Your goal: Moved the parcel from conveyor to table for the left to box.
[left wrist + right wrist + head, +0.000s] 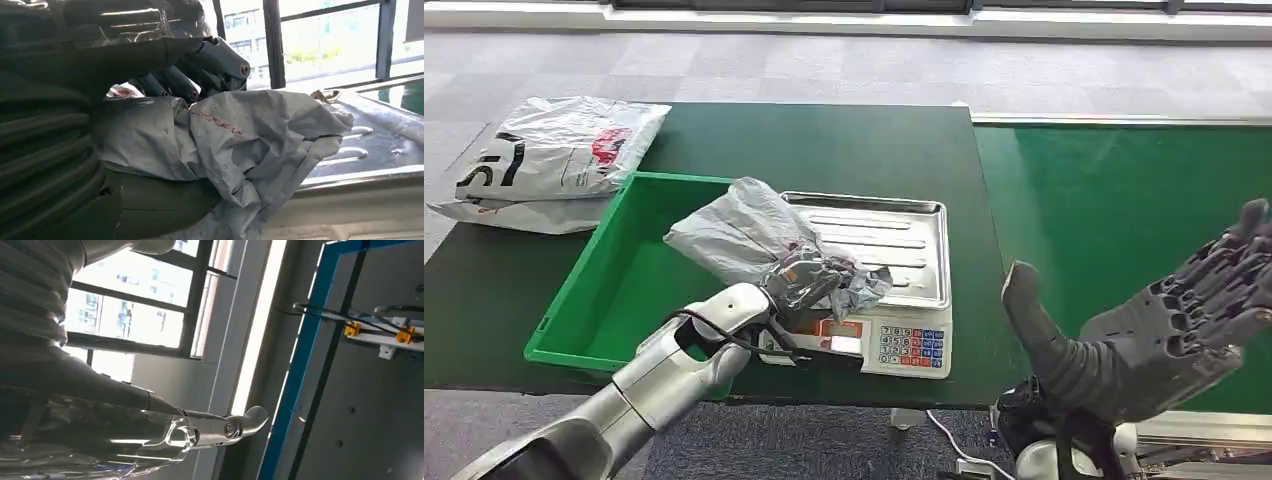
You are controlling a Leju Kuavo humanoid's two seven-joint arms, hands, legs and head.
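Over the scale [894, 262] | left hand [809, 275] fingers grip grey parcel [744, 235] | right hand [1154, 335] raised, fingers spread, empty

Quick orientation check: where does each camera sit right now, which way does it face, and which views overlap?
Head view: high on the body, facing forward and down at the table, bin, scale; both arms show.
Left wrist view: behind the left hand, facing the parcel it holds.
Right wrist view: behind the right hand, facing windows.
Shared: head and left wrist views both show parcel and scale.
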